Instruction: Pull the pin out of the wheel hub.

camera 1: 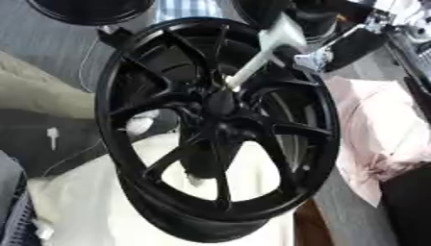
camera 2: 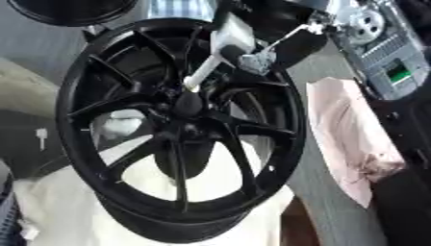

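Fingers of right hand (camera 1: 316,36) curled round white pin (camera 1: 252,67), tip at black wheel hub (camera 1: 221,103), rim (camera 1: 105,110) just beside.

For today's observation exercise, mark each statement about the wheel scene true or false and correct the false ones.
1. The wheel hub is black. True.
2. The pin is red. False: it is white.
3. The pin's lower end sits near the wheel's centre. True.
4. The right hand is at the pin's upper end. True.
5. A blue cloth lies right of the wheel. False: the cloth is pale pink.
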You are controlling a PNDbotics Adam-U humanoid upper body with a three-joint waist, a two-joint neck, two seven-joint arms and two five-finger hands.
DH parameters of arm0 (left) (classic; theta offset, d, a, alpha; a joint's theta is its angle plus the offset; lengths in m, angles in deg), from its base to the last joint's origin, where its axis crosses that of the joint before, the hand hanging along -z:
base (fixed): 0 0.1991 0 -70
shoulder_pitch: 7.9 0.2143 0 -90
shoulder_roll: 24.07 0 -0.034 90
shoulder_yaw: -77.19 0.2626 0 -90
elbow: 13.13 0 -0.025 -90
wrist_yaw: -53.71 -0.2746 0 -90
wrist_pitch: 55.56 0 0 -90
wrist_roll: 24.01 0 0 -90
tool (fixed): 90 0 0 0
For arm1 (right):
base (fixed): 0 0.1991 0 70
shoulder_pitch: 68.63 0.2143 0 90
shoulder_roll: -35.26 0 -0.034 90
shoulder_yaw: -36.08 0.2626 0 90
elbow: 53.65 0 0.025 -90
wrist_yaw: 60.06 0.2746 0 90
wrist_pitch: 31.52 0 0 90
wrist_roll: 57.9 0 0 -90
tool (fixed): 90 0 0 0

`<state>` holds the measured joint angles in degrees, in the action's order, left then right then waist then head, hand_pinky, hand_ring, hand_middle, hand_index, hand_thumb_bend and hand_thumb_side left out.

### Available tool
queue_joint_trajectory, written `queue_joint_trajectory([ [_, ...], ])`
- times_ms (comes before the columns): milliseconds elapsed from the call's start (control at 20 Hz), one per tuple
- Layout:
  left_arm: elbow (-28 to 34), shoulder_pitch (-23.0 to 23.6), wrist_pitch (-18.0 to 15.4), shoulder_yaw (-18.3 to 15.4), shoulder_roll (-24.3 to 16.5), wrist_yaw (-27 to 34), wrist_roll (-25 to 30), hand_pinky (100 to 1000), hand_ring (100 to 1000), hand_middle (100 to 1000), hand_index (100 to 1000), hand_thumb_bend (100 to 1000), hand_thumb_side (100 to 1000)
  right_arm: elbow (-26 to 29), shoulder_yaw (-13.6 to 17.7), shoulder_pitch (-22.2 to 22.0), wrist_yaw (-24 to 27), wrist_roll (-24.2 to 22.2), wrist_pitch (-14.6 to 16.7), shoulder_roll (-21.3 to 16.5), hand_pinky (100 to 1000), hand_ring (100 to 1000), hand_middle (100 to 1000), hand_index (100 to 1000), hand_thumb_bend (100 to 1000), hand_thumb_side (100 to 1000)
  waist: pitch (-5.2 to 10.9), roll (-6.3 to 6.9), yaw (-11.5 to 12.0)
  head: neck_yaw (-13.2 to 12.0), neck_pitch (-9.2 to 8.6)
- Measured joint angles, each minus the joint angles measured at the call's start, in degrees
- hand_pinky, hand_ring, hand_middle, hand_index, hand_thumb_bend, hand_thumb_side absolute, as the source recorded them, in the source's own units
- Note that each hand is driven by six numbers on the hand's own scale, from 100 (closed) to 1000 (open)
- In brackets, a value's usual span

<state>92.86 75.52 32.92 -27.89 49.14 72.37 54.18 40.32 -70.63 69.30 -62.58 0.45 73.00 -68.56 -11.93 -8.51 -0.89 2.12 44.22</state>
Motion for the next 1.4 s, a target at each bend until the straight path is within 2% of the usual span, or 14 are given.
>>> queue_joint_trajectory([
  [400,0.0,0.0,0.0,-0.3,0.0,0.3,-0.5,303,430,461,597,100,734,0.1,2.3,0.5,3.8,3.6,-1.5,-4.2,529,398,288,536,100,100,0.4,0.09,-0.1,0.5,0.0],
  [700,0.0,0.0,0.1,-0.4,0.1,0.4,-0.9,302,431,461,597,100,737,-2.3,5.4,-1.0,5.7,5.6,-3.2,-6.7,530,397,286,534,100,100,0.4,0.23,-0.1,1.0,0.0],
  [1100,0.0,0.0,0.1,-0.7,0.1,0.4,-1.4,301,427,461,597,100,737,-5.6,12.4,-7.0,9.8,8.9,-6.7,-11.9,529,396,284,531,100,100,0.18,0.26,-0.1,0.9,0.01],
  [1400,0.0,0.0,-0.2,-1.1,0.1,0.1,-1.8,300,426,461,597,100,737,-6.8,18.9,-14.9,13.6,13.2,-7.9,-17.3,530,397,285,531,100,100,-0.7,0.67,-0.3,0.0,0.01],
])
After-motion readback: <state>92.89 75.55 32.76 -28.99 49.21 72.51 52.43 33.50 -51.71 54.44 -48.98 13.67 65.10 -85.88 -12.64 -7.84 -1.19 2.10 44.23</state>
